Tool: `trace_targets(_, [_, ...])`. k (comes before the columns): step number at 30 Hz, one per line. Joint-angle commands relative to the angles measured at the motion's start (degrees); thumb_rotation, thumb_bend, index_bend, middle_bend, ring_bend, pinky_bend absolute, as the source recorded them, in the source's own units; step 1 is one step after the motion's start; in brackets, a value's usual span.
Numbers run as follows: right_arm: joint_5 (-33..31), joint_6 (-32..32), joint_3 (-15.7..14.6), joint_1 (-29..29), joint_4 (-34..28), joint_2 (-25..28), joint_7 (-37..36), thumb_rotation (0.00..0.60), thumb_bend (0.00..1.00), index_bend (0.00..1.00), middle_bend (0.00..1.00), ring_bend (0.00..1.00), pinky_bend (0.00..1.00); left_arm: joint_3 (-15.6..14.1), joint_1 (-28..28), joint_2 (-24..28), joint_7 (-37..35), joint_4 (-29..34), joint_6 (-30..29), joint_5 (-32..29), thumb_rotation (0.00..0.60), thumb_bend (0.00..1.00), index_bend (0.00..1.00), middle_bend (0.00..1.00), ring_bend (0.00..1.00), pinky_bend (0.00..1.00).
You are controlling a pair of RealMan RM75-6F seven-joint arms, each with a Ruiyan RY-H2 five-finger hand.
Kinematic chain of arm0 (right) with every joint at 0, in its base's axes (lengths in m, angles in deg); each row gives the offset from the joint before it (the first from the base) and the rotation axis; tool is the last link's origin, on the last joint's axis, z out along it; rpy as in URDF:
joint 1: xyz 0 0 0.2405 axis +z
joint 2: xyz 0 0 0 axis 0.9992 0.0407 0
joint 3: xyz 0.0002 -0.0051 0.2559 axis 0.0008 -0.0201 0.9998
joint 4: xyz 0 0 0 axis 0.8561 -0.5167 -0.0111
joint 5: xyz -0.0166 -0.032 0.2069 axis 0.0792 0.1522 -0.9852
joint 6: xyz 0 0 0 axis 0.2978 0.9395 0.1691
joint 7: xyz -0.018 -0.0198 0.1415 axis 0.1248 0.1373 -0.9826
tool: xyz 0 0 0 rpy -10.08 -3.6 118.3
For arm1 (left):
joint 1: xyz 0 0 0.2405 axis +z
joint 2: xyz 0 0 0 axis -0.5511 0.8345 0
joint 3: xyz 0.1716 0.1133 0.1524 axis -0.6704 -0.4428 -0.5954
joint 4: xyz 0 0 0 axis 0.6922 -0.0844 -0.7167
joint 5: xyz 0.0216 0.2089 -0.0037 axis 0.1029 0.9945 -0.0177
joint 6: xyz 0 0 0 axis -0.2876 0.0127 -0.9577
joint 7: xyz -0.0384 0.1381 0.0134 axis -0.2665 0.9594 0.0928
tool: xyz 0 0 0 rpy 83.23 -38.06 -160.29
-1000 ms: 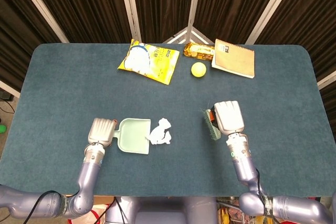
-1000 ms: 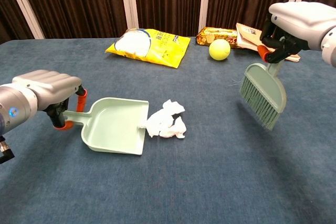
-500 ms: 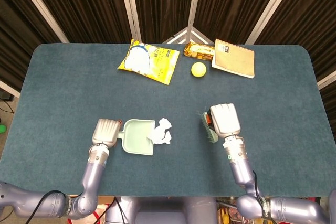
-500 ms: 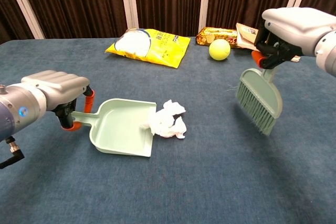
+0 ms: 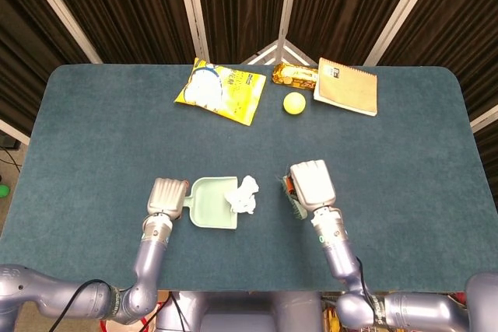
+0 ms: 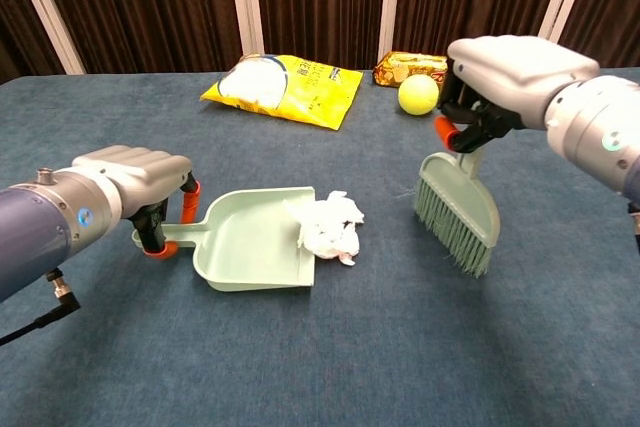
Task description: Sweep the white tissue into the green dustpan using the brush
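Observation:
The crumpled white tissue [image 6: 328, 229] [image 5: 244, 196] lies at the open lip of the green dustpan [image 6: 251, 237] [image 5: 212, 201], partly over its edge. My left hand [image 6: 135, 175] [image 5: 166, 197] grips the dustpan's handle. My right hand [image 6: 505, 77] [image 5: 311, 183] holds the green brush [image 6: 457, 207] [image 5: 292, 196] by its handle. The bristles hang tilted just above the cloth, a short way right of the tissue and apart from it.
At the table's far side lie a yellow snack bag [image 6: 283, 88] [image 5: 220, 89], a yellow ball [image 6: 418, 94] [image 5: 293, 103], a brown packet [image 5: 293, 75] and a notebook [image 5: 346, 86]. The blue tablecloth [image 6: 360, 347] covers the whole table.
The left hand has pushed the dustpan right, so its lip now reaches under the tissue. The right hand has carried the brush left toward the tissue.

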Motion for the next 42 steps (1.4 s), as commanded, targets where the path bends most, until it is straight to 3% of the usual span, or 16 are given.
trace_targets(1, [-1.0,0.39,0.07,0.71,1.19,-1.77,0.75,0.6,0.57,1.0,0.98,0.98,0.96,-0.24,-0.14,-0.03,0.12,0.23,-0.19,0.04,0.6,0.55,0.63,1.0,0.97,0.92])
trace_targets(14, [-0.28,-0.86,-0.51,1.49,0.88,-5.67,2.38,0.6,0.57,1.0,0.98,0.98,0.96,-0.55,-1.86,1.85,6.28,3.35,-3.92,-3.58,0.6,0.56,0.65,1.0,0.98,0.92])
trace_targets(25, [-0.73,-0.91,-0.31,1.12,1.04,-4.59,2.44,0.6,0.57,1.0,0.98,0.98,0.96,3.79,-6.65,5.26,17.0,8.44,-9.81,-12.44,0.6,0.6,0.68,1.0,0.98,0.93])
trace_targets(32, [-0.82,-0.68,-0.16,1.09,1.2,-4.25,2.2,0.6,0.57,1.0,0.98,0.98,0.96,5.21,-8.33,4.67,18.03,8.45,-10.97,-14.42,0.6,0.61,0.69,1.0,0.98,0.93])
trace_targets(42, [-1.74,-0.38,0.18,1.26,0.17,-6.14,1.26,0.6,0.57,1.0,0.98,0.98,0.96,4.5,-9.78,2.26,17.09,6.12,-10.69,-15.08,0.6,0.61,0.69,1.0,0.99,0.93])
